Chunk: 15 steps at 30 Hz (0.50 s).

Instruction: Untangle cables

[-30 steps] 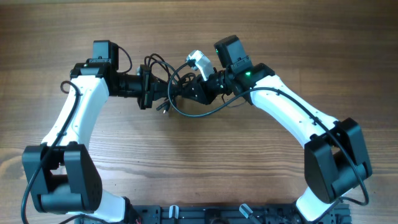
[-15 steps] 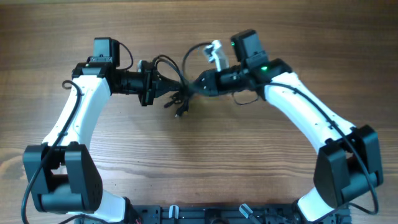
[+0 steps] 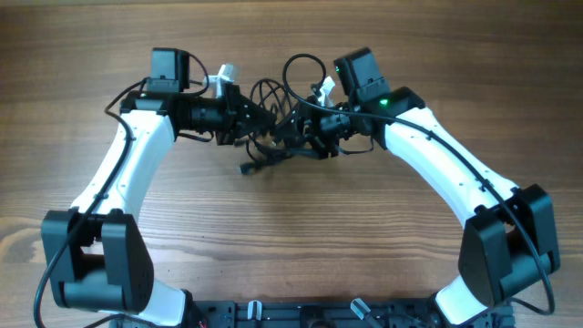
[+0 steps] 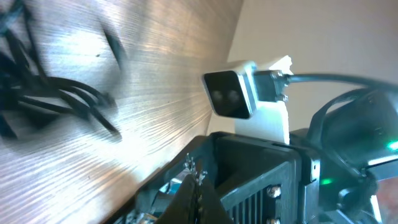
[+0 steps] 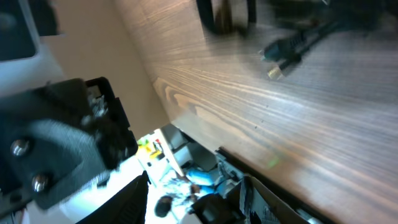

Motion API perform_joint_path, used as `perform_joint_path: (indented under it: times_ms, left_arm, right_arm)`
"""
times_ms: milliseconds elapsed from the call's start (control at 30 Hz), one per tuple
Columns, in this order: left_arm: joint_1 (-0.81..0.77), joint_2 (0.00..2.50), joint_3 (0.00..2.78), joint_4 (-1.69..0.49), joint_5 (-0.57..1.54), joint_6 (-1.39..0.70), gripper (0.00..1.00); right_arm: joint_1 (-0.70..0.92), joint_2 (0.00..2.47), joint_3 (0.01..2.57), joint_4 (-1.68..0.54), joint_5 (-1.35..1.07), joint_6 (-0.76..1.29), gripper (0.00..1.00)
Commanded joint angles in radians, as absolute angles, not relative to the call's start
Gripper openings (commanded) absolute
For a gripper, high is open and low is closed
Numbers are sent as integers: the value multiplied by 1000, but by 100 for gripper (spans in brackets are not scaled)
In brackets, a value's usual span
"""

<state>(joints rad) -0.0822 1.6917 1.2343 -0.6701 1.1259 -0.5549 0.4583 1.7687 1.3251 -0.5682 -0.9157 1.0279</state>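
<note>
Brown wood-grain table, pale wall beyond. The cables bunch toward the table's far side between both arms; left gripper clenched on them, right gripper crowding the tangle, jaws unreadable

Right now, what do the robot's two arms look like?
Both the left arm and right arm have curved white shells with chunky black joints and thin black cords along them. A green light glows on the right one.
</note>
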Motion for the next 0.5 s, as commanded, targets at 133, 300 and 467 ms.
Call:
perform_joint_path:
  times_ms: [133, 300, 467]
  left_arm:
    - [-112, 1688, 1244, -661, 1142, -466, 4]
    - [-88, 1688, 1244, -685, 1037, -481, 4]
    - [-41, 1688, 1244, -738, 599, -699, 4]
  right_arm:
    - [472, 1743, 1335, -560, -721, 1191, 44]
    - [473, 1743, 1335, -563, -391, 970, 4]
    - [464, 1744, 1335, -483, -352, 575, 13]
